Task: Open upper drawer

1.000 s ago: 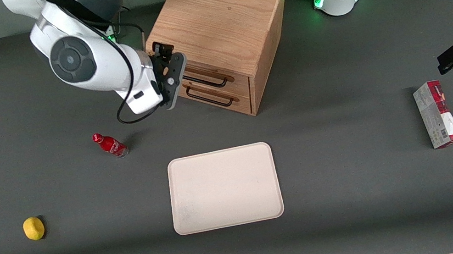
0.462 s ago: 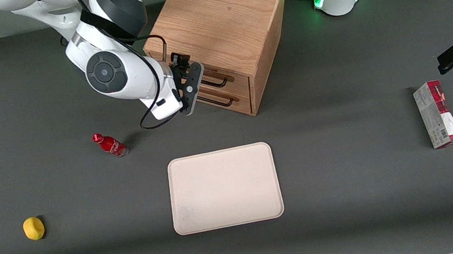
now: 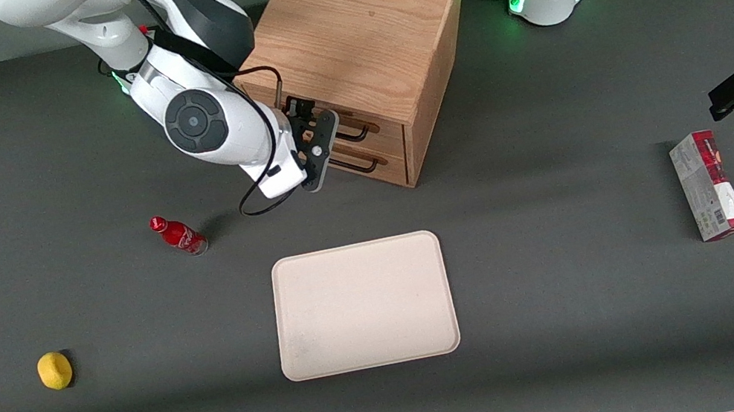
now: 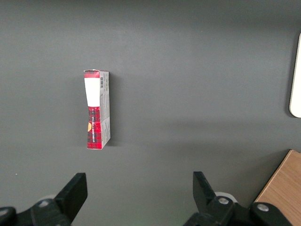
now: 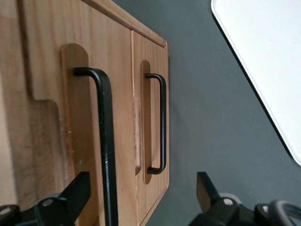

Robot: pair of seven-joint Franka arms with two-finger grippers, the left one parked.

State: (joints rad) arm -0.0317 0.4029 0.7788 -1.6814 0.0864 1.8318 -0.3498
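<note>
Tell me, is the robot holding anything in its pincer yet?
No, nothing yet. The pincer is open in front of the upper drawer, with the handle near one finger but not gripped.

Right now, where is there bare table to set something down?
Bare: between the tray and box, and between the lemon and tray. Crowded: in front of the upper drawer, where the open gripper hangs, bottle nearby.

No legible text on the red-and-white box [image 4: 97, 109] or the red bottle [image 3: 178, 235].
</note>
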